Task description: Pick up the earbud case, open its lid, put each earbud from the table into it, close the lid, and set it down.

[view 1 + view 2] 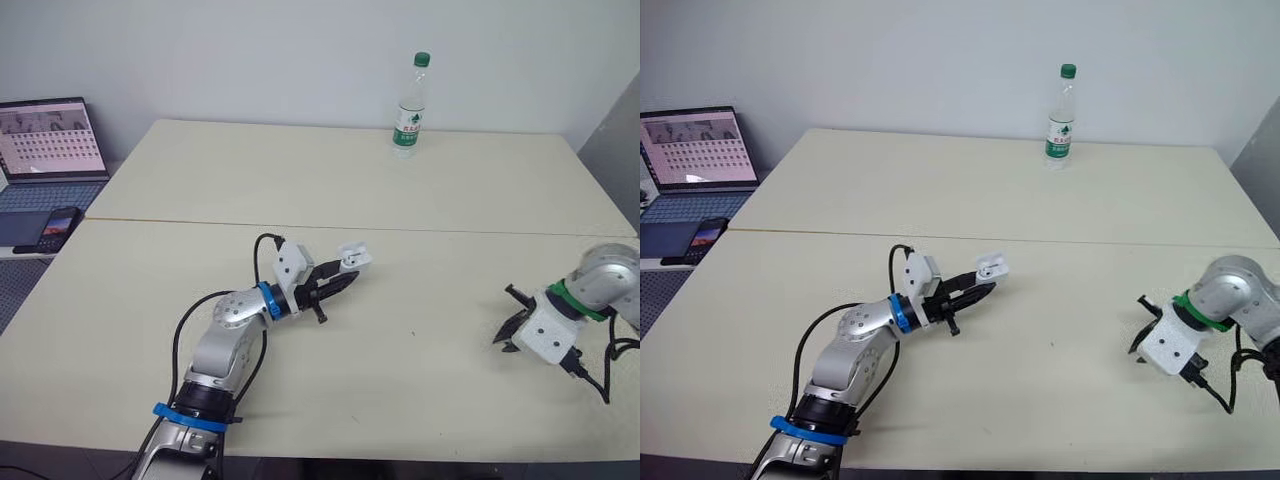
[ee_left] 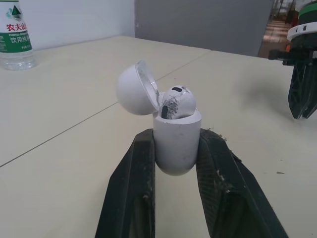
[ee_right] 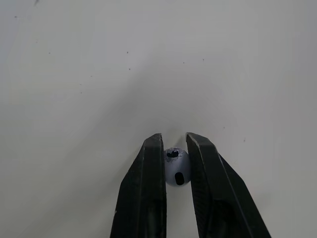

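Observation:
My left gripper [image 1: 343, 278] holds the white earbud case [image 2: 175, 144] above the middle of the table, its two black fingers [image 2: 131, 183] shut on the case's body. The lid [image 2: 134, 89] is hinged open, and one white earbud [image 2: 177, 101] sits in the case. Near the table's right edge, my right gripper [image 1: 509, 318] points down at the tabletop. In the right wrist view its fingers [image 3: 148, 173] are shut on the second white earbud [image 3: 176, 166], close above or on the table; I cannot tell which.
A clear water bottle [image 1: 411, 105] with a green cap stands at the far middle of the cream table [image 1: 300, 190]. Off the table's left side are an open laptop [image 1: 50, 140] and a phone [image 1: 58, 228].

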Robot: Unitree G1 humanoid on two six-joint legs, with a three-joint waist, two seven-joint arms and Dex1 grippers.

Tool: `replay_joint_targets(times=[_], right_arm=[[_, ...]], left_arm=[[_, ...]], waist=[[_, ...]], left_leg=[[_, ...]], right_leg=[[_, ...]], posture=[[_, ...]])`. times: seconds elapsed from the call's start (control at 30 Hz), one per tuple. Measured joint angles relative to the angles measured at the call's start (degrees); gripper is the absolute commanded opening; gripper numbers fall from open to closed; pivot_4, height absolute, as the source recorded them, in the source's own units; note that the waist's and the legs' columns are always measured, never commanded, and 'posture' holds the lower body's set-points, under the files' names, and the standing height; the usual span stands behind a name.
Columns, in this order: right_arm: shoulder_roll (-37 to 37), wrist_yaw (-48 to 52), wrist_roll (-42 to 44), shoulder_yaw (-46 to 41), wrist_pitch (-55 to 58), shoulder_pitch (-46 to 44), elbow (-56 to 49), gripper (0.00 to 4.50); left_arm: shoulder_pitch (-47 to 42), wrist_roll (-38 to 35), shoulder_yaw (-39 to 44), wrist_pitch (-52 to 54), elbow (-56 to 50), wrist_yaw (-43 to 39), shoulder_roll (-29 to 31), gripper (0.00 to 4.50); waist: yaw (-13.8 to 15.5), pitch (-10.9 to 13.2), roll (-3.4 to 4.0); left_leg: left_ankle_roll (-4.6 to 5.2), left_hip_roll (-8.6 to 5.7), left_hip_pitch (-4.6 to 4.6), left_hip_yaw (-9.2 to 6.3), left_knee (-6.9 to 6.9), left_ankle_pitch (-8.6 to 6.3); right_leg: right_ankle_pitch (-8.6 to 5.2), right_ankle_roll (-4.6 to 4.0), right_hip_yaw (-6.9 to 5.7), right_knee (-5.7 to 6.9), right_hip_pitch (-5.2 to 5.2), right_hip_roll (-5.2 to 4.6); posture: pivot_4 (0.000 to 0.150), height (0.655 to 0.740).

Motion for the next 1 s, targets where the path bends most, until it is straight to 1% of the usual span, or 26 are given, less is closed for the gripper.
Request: replay_joint_targets(times=[0.03, 0.07, 0.17, 0.27, 0.33, 0.43, 0.53, 0.63, 0.7, 0.77, 0.8, 0.83, 0.93, 1.0], right_arm=[[0.1, 0.0, -0.28, 0.37, -0.02, 0.0, 0.21, 1.05], [0.12, -0.02, -0.21, 0.33, 0.44, -0.02, 0.21, 1.31], [0.09, -0.51, 0.47, -0.72, 2.95, 0.78, -0.11, 2.36], [-1.59, -0.9, 2.63, -2.92, 8.28, 4.31, -3.2, 2.36], [-3.94, -1.23, 6.19, -5.35, 14.27, 7.8, -7.09, 2.36], [-8.13, -3.15, 12.07, -11.3, 27.62, 14.71, -15.99, 2.36], [-11.8, -7.84, 15.86, -18.12, 43.01, 22.91, -25.2, 2.36], [-12.37, -13.4, 17.46, -23.32, 56.89, 28.84, -33.3, 2.36], [-12.26, -16.0, 17.02, -24.41, 61.29, 29.56, -35.95, 2.36], [-11.49, -17.84, 16.27, -25.89, 62.05, 29.56, -36.89, 2.36], [-11.12, -18.13, 15.52, -26.14, 60.69, 29.56, -36.78, 2.36], [-10.87, -18.02, 14.44, -26.08, 57.87, 29.57, -36.29, 2.36], [-10.58, -16.97, 10.27, -24.86, 47.33, 28.59, -32.64, 2.36], [-10.01, -15.78, 8.03, -23.3, 41.85, 26.42, -29.4, 2.36]], left_arm=[[0.08, 0.0, 0.02, 0.15, -0.29, 0.1, 0.01, 0.77], [0.11, 0.0, 0.04, 0.35, -0.4, 0.21, 0.03, 0.77], [0.14, 0.0, 0.03, 0.57, -0.42, 0.35, 0.02, 0.77], [0.11, 0.0, -0.01, 0.63, -0.41, 0.27, 0.02, 0.77], [-0.07, 0.0, 0.04, 0.63, -0.26, 0.1, 0.09, 0.77], [-1.1, 0.0, -0.18, 0.57, 0.17, -0.33, -0.05, 0.77], [-1.81, 0.01, -0.31, 0.47, 1.15, -0.68, -0.19, 0.77], [-2.37, 0.01, -0.67, 0.38, 2.21, -1.58, -0.61, 0.77], [-2.76, 0.01, -0.87, 0.22, 2.57, -1.79, -0.74, 0.77], [-3.44, 0.01, -1.02, -0.15, 3.53, -2.23, -0.82, 0.77], [-3.63, 0.01, -1.08, -0.46, 3.86, -2.49, -0.85, 0.77], [-3.73, 0.02, -1.14, -0.62, 4.06, -2.74, -0.84, 0.77], [-4.04, 0.02, -1.18, -0.72, 4.5, -2.92, -0.8, 0.77], [-4.32, 0.03, -1.17, -0.78, 4.58, -2.97, -0.72, 0.77]], waist=[[0.09, 0.0, 0.0], [0.1, 0.0, 0.01], [0.11, 0.0, 0.0], [0.24, -0.01, 0.02], [0.38, -0.01, 0.05], [0.59, -0.03, 0.09], [0.67, -0.05, 0.13], [0.59, -0.05, 0.12], [0.53, -0.05, 0.12], [0.52, -0.05, 0.11], [0.52, -0.05, 0.1], [0.51, -0.05, 0.11], [0.5, -0.04, 0.1], [0.44, -0.04, 0.1]], left_leg=[[0.0, -0.03, 0.0, -0.01, 0.0, 0.0], [0.0, -0.07, 0.01, -0.02, 0.0, 0.0], [0.0, -0.1, 0.02, -0.04, 0.03, 0.0], [0.0, -0.1, 0.01, -0.09, 0.03, 0.0], [0.0, -0.1, 0.02, -0.08, 0.03, 0.0], [-0.01, -0.08, 0.04, -0.13, 0.03, 0.0], [-0.01, -0.08, 0.03, -0.12, 0.04, 0.01], [-0.02, -0.08, 0.04, -0.09, 0.06, 0.01], [-0.02, -0.09, 0.05, -0.06, 0.09, 0.01], [-0.01, -0.13, 0.05, -0.05, 0.1, 0.02], [-0.01, -0.13, 0.05, -0.03, 0.1, 0.02], [-0.01, -0.15, 0.04, -0.01, 0.1, 0.02], [0.0, -0.16, 0.01, 0.01, 0.09, 0.01], [0.0, -0.15, 0.03, 0.03, 0.09, 0.01]], right_leg=[[0.0, 0.0, 0.0, 0.01, 0.0, -0.07], [0.0, -0.01, -0.01, 0.02, 0.02, -0.13], [0.0, -0.01, -0.03, 0.04, 0.06, -0.21], [0.0, -0.02, -0.06, 0.07, 0.07, -0.21], [0.0, -0.03, -0.05, 0.09, 0.06, -0.22], [0.0, -0.03, -0.08, 0.13, 0.07, -0.21], [0.0, -0.03, -0.09, 0.16, 0.07, -0.21], [0.0, -0.03, -0.07, 0.15, 0.07, -0.19], [-0.01, -0.02, -0.08, 0.14, 0.06, -0.17], [-0.01, 0.0, -0.12, 0.13, 0.06, -0.1], [-0.01, 0.01, -0.13, 0.12, 0.06, -0.05], [-0.01, 0.03, -0.12, 0.11, 0.06, 0.15], [-0.03, 0.06, -0.1, 0.08, 0.04, 0.18], [-0.02, 0.06, -0.08, 0.08, 0.03, 0.18]], posture=[[0.15, 0.7362], [0.15, 0.7362], [0.15, 0.7362], [0.15, 0.7362], [0.15, 0.7362], [0.15, 0.7362], [0.15, 0.7362], [0.15, 0.7362], [0.15, 0.7362], [0.15, 0.7362], [0.15, 0.7362], [0.15, 0.7362], [0.15, 0.7362], [0.15, 0.7362]])
